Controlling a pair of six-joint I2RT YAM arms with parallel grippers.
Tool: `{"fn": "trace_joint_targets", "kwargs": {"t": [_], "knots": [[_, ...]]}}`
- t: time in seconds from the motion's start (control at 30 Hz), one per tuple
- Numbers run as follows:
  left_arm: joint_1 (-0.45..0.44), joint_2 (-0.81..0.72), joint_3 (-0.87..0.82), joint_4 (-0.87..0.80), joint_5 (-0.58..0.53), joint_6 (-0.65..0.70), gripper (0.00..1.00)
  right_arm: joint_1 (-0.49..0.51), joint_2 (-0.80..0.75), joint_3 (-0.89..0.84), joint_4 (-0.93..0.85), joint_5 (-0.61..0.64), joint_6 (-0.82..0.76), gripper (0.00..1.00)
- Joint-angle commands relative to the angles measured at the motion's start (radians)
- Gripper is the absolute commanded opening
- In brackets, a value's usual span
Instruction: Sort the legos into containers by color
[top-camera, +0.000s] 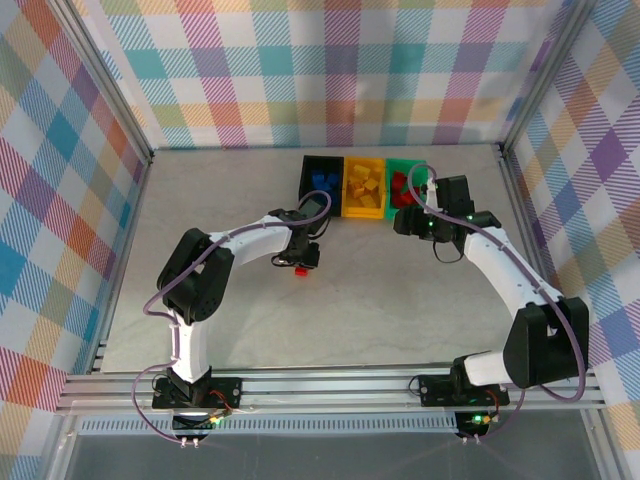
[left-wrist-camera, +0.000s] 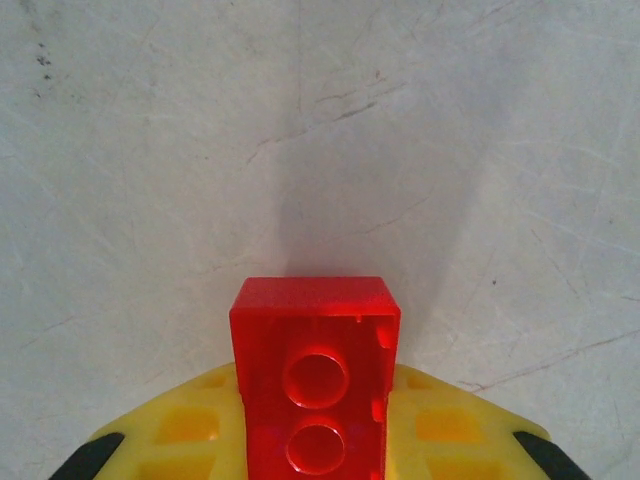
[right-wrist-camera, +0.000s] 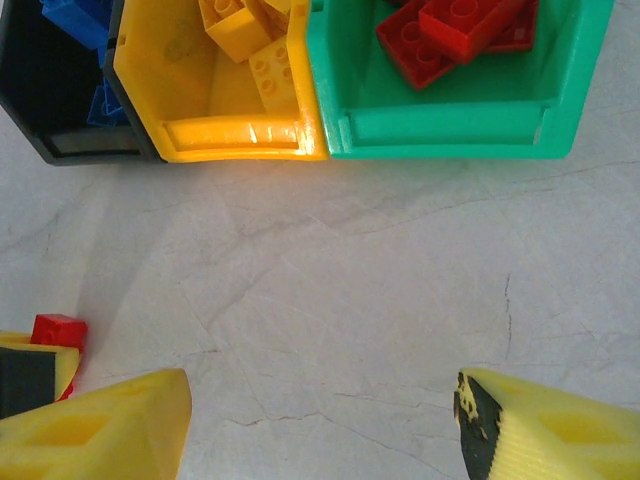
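Seen from above, the left gripper (top-camera: 301, 258) clamps a red brick (top-camera: 299, 271) mid-table (top-camera: 200, 200), on the near side of the black bin (top-camera: 307, 185). The yellow bin (top-camera: 364, 213) and green bin (top-camera: 405, 161) sit to its right (all three touching).

In the left wrist view, the red brick (left-wrist-camera: 315, 375) is pinched between yellow fingers (left-wrist-camera: 180, 425).

In the right wrist view, the right gripper (right-wrist-camera: 320, 420) is spread wide and empty, near the bins.

The red plastic brick (left-wrist-camera: 313, 370) shows against the yellow, black-patched fingers (left-wrist-camera: 450, 430) of the left tool (left-wrist-camera: 315, 445). Blue plastic bricks (right-wrist-camera: 75, 20) fill the black plastic bin (right-wrist-camera: 60, 140), yellow plastic bricks (right-wrist-camera: 240, 30) the yellow plastic bin (right-wrist-camera: 235, 135), red bricks (right-wrist-camera: 455, 30) the green plastic bin (right-wrist-camera: 440, 125). The table (right-wrist-camera: 350, 280) is pale grey, faintly veined; the walls (top-camera: 300, 70) are pastel plaid.
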Motion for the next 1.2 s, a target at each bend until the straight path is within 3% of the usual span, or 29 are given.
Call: {"fn": "trace_joint_targets", "kwargs": {"t": [0.0, 0.5, 0.9, 1.17], "knots": [[-0.02, -0.031, 0.054, -0.058, -0.016, 0.016, 0.13, 0.005, -0.048, -0.02, -0.002, 0.005, 0.022, 0.71], [-0.03, -0.082, 0.347, -0.171, -0.002, 0.115, 0.09, 0.006, -0.153, -0.025, -0.044, 0.045, 0.018, 0.72], [-0.029, 0.175, 0.79, -0.155, 0.039, 0.098, 0.09, 0.005, -0.232, 0.002, -0.123, 0.091, 0.01, 0.74], [-0.03, 0.337, 0.921, 0.065, -0.003, 0.048, 0.12, 0.004, -0.279, 0.0, -0.144, 0.109, 0.013, 0.75]]}}
